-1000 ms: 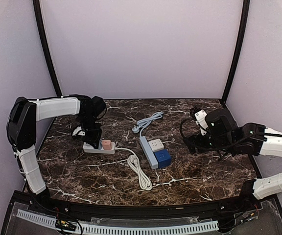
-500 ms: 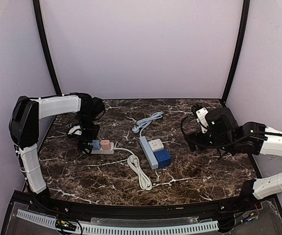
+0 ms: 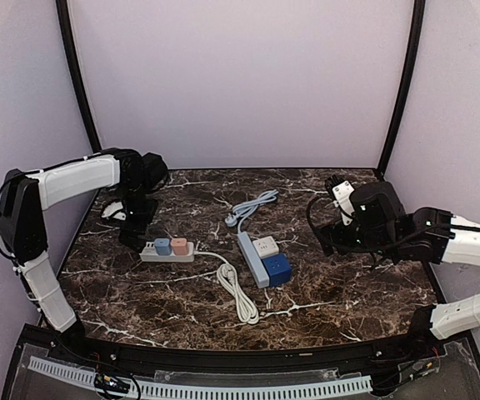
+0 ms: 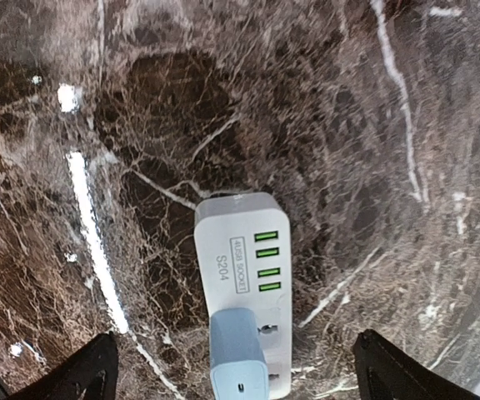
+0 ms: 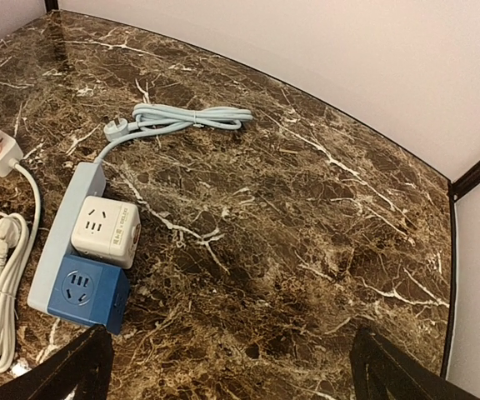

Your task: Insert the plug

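A pale blue power strip (image 5: 77, 187) carrying a white cube adapter (image 5: 105, 232) and a blue cube adapter (image 5: 88, 293) lies on a dark marble table (image 5: 307, 242), its cable (image 5: 182, 118) coiled beyond.

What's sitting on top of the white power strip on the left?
Two adapters stand plugged into the white power strip: a blue adapter and a pink adapter beside it. Four green USB ports show at its end. The sockets beneath the adapters are covered.

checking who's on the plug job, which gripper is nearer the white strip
Left. The left gripper hovers open at the left end of the white strip; the right gripper is far off to its right.
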Motion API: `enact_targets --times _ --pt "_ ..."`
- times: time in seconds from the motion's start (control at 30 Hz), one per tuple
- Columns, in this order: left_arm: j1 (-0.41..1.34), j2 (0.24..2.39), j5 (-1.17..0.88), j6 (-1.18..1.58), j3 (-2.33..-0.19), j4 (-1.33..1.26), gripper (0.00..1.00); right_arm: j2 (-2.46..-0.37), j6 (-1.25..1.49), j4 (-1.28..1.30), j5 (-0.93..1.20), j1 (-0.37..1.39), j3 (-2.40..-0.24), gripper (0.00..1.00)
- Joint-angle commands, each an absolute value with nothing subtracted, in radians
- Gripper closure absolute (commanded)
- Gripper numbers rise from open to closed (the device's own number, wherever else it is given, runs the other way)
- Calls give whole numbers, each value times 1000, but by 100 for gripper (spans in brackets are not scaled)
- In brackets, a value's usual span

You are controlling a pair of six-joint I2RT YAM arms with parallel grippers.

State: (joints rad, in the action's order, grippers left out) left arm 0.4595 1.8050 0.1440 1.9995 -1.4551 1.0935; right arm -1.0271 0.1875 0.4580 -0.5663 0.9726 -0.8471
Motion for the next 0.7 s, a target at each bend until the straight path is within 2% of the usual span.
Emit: enact_targets --times 0.0,0.2,0.33,0.67 --pt "453 1658 314 1975 -1416 1140 1 -1049 144 393 -561 965 -884 1" --pt "453 1520 476 1864 -1330 1103 1 -1069 115 355 -515 966 -911 1" --pt "453 1372 579 1742 -1177 983 1 -1052 72 308 -495 965 -899 1" --pt "452 1027 804 1241 -962 759 1 -994 68 211 -469 950 -842 1"
